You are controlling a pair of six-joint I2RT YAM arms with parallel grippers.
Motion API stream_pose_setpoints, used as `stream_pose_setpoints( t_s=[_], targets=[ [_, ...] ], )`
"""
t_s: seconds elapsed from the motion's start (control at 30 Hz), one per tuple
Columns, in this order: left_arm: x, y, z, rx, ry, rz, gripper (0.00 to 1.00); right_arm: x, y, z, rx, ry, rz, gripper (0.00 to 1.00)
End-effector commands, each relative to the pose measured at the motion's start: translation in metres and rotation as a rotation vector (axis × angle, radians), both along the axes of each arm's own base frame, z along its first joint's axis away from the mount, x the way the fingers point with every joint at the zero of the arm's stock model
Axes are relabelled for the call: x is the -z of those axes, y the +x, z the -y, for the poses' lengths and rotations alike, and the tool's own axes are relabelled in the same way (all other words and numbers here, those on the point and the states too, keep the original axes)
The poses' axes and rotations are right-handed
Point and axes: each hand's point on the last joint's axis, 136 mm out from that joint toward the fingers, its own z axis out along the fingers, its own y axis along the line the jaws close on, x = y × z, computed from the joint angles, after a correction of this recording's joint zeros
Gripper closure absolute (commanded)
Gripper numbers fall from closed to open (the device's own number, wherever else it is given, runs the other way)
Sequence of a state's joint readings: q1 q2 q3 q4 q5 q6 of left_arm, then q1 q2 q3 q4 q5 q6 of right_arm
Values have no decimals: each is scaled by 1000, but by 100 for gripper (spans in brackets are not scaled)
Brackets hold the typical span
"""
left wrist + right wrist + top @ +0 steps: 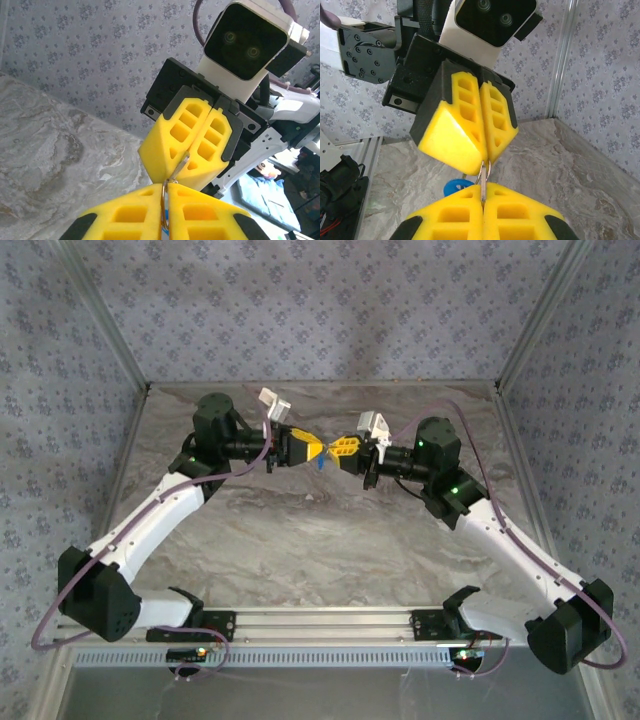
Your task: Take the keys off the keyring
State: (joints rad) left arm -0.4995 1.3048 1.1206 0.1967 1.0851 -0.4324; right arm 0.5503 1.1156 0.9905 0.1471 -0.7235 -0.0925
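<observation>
The left gripper clamped the keyring (pixel 484 172) and the right gripper a key on it (blue keys (pixel 455 187) hung below), so a slow, steady twist-apart seemed best.

Left gripper (pixel 485 150), right gripper (pixel 483 197): bright yellow fingers, black backing. Keyring (pixel 484 174): pale silvery metal. Keys (pixel 454 188): bright blue piece. Table (pixel 320 540): grey-brown, marbled swirls. Walls (pixel 300 300): grey-lilac, small repeating floral print. Arms (pixel 160 510): white links, black joints. Cable (pixel 196 20): dull purple. Wrist camera (pixel 250 40): white housing, black face.
</observation>
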Motion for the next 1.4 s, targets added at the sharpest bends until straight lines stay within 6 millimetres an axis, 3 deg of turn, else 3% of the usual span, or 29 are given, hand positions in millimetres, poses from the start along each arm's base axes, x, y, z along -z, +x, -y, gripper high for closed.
stream_pose_setpoints(
  t_s=[0.0,0.07,0.47,0.77,0.8,0.93,1.37],
  targets=[
    [-20,-8,0,33,-35,68,94,-20,-3,0,-9,35,32,100],
    [-22,-8,0,27,-43,71,100,-21,-3,1,-2,39,38,100],
    [-42,11,-19,-119,-173,48,100,-18,-7,9,29,62,91,100],
    [-41,19,-22,-163,-213,13,100,-19,-10,8,38,58,118,100],
    [-41,19,-23,-169,-212,16,98,-20,-9,9,42,57,119,100],
    [-36,19,-26,-198,-191,21,74,-20,-10,7,28,37,108,100],
    [-34,7,-25,-122,-116,33,52,-22,-14,4,-25,8,65,100]
  ],
)
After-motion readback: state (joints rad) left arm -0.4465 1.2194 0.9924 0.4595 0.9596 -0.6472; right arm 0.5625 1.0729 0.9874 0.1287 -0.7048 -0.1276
